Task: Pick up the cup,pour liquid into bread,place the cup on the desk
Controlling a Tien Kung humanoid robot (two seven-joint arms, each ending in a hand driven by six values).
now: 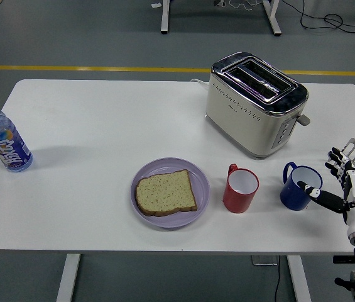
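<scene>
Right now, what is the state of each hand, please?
Left hand: not in view.
Right hand: open, fingers spread, thumb at the blue cup rim, holding nothing.

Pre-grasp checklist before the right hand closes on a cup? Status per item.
1. Right hand at the blue cup: ok, thumb tip at the rim, fingers spread, nothing gripped.
2. Blue cup upright: ok, handle toward the far left.
3. Liquid in the cup: cannot tell.
4. Bread in place: ok, flat on the purple plate.
5. Pour path: not ok, the red cup stands between blue cup and plate.
6. Left hand: cannot tell, out of view.
</scene>
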